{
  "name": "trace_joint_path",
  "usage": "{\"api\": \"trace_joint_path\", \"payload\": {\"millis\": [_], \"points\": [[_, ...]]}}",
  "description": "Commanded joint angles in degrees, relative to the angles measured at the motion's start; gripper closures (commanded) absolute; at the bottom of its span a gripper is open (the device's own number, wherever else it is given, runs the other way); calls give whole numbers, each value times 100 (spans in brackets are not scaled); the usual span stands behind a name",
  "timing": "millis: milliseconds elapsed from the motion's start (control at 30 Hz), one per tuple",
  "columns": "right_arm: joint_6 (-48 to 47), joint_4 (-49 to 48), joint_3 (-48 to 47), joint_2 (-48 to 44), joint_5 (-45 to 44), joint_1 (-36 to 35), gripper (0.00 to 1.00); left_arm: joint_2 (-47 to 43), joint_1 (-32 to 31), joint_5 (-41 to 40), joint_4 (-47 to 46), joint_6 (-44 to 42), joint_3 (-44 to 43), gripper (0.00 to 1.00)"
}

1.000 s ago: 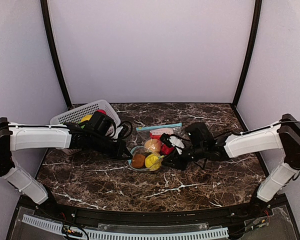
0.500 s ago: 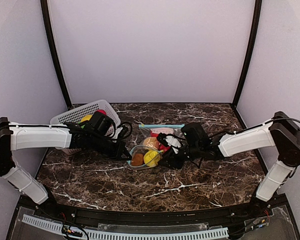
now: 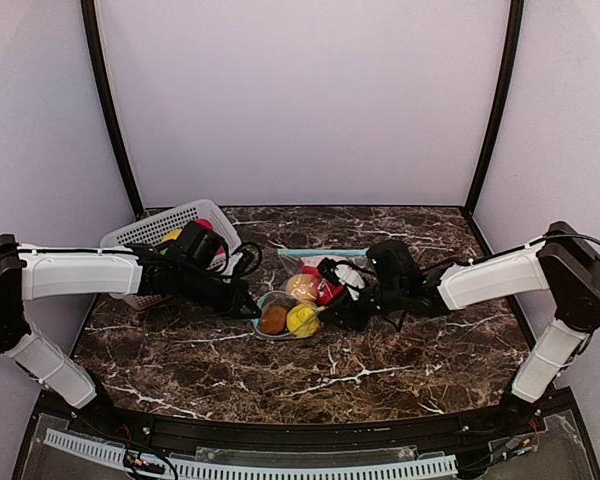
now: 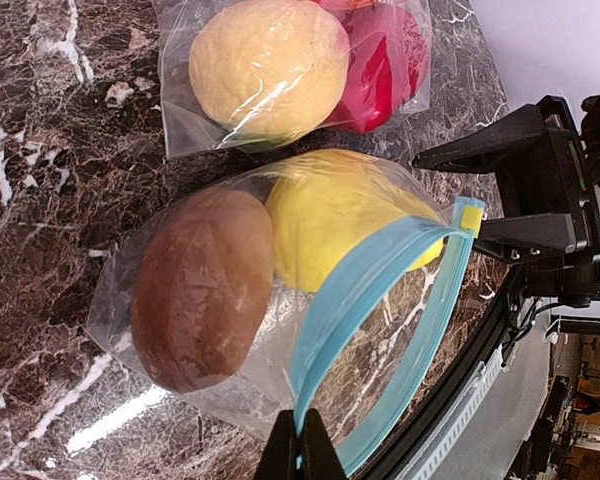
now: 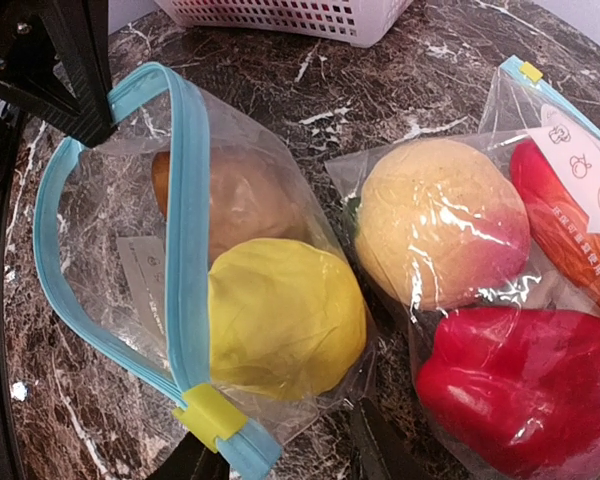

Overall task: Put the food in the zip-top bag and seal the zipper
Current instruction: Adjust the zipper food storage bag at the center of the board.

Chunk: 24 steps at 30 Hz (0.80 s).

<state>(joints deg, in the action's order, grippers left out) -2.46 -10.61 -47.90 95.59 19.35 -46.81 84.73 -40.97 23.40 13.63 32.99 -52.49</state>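
Observation:
A clear zip-top bag (image 4: 230,400) with a blue zipper (image 5: 185,240) lies mid-table, its mouth gaping in a loop. Inside it are a brown food (image 4: 195,290) and a yellow food (image 5: 280,315). My left gripper (image 4: 300,450) is shut on the zipper strip at the bag's left corner (image 3: 252,308). The right gripper (image 5: 285,462) is open, its fingers either side of the bag's corner just beside the yellow slider (image 5: 210,415). A second bag (image 3: 320,275) behind holds a peach-coloured food (image 5: 440,220) and a red pepper (image 5: 520,390).
A white lattice basket (image 3: 165,228) with more food in it stands at the back left, behind my left arm. The dark marble table (image 3: 310,375) ends in a black rail at the near edge. The two grippers face each other across the bag.
My right gripper's jaws have spread wider and it has edged slightly toward the bag's slider end. The left gripper has kept its pinch on the zipper, barely moving.

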Motion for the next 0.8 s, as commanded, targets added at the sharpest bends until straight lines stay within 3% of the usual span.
{"api": "trace_joint_path", "payload": {"millis": [0,167,300,533,667,767], "points": [[-106,-120,-258,99,429,23,64,-14,62,84,221,-122,-88,99],[-188,-53,-415,228,803,22,78,-17,92,131,228,-134,-94,99],[-183,34,-495,253,967,22,100,-38,129,159,298,-175,-109,99],[82,358,-328,-239,1502,-10,100,-504,160,-179,811,-364,42,99],[217,740,-338,-388,1999,-153,100,-1090,128,73,907,-596,405,98],[312,836,-343,-418,2197,-364,100,-1664,-1,213,1023,-667,675,84]]}}
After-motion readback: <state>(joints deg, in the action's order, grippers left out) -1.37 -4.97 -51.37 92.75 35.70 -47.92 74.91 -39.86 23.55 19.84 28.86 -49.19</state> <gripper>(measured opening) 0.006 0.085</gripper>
